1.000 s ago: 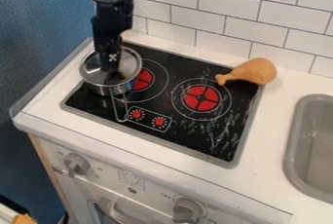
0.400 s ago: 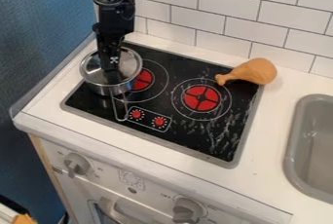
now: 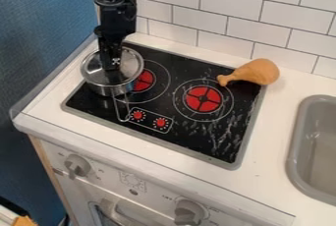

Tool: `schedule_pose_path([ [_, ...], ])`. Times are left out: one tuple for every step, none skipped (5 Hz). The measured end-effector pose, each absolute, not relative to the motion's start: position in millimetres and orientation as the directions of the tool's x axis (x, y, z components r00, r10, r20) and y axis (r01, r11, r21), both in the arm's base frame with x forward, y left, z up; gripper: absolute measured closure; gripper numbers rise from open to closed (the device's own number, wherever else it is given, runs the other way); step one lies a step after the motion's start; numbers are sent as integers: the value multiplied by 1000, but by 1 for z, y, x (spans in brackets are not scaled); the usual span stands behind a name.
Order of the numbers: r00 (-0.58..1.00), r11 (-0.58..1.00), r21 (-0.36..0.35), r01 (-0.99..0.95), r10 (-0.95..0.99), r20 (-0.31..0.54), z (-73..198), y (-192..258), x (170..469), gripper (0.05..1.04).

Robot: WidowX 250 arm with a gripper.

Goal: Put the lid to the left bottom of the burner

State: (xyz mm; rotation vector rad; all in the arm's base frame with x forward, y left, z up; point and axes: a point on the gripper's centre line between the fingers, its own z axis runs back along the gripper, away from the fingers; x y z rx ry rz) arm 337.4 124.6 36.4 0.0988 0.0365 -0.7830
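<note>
One round, shiny lid [image 3: 95, 74] on a metal pot [image 3: 105, 91], black claw [image 3: 115, 78] over it (open or closed, can't tell)

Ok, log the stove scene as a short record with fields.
Gripper: over the pot at the left, pointing down
Lid: round, metallic, seems to lie on the pot; grip on it cannot be told
Pot: metal, on the left of the cooktop, handle toward the front
Left burner: red, partly hidden by the pot
Right burner: red, uncovered
Toy drumstick: brown, across the cooktop's back right corner
Sink: grey, right of the cooktop
</note>
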Motion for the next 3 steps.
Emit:
schedule_pose_path([
  [706, 705, 49, 708, -705, -64, 38, 121, 337, 805],
  [707, 704, 76, 706, -707, -28, 61, 116, 339, 805],
  [658, 649, 166, 742, -753, 5, 97, 88, 344, 805],
])
